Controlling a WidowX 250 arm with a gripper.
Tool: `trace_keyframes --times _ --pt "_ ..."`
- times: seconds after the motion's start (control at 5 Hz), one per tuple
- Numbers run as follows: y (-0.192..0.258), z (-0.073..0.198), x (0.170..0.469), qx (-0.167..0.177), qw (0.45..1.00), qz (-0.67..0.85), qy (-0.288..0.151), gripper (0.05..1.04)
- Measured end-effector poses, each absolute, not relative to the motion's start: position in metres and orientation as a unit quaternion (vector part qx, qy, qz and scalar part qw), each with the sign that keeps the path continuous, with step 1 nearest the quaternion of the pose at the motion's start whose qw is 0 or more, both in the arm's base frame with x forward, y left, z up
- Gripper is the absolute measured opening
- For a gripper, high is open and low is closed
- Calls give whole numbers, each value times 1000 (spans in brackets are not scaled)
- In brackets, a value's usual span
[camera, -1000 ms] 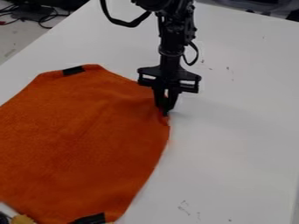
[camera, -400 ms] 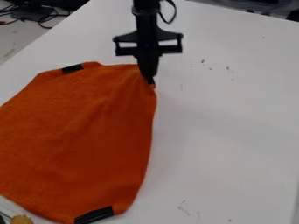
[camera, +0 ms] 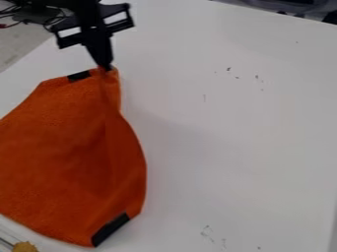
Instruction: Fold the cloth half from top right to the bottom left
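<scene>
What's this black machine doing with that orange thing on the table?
A robot arm has its gripper closed on a gathered corner of an orange cloth, holding it up near the black patch on the cloth's upper edge. The task is to fold the cloth in half, top right to bottom left. The fold isn't made yet: most of the cloth is still spread over the white table.

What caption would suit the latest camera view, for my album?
A black robot gripper pinches an orange cloth by its upper edge on a white table.
</scene>
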State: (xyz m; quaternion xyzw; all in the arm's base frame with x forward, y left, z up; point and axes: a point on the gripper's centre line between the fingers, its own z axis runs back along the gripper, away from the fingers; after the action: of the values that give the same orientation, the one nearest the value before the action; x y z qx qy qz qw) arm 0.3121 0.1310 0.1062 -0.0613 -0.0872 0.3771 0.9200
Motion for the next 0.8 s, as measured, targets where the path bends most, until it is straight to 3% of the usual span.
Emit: trace_keyframes --times 0.2,0.6,0.8 --pt "171 76 286 -73 902 424 -49 62" --pt "205 24 240 -86 874 477 12 62" --pt "213 13 227 -82 871 484 13 87"
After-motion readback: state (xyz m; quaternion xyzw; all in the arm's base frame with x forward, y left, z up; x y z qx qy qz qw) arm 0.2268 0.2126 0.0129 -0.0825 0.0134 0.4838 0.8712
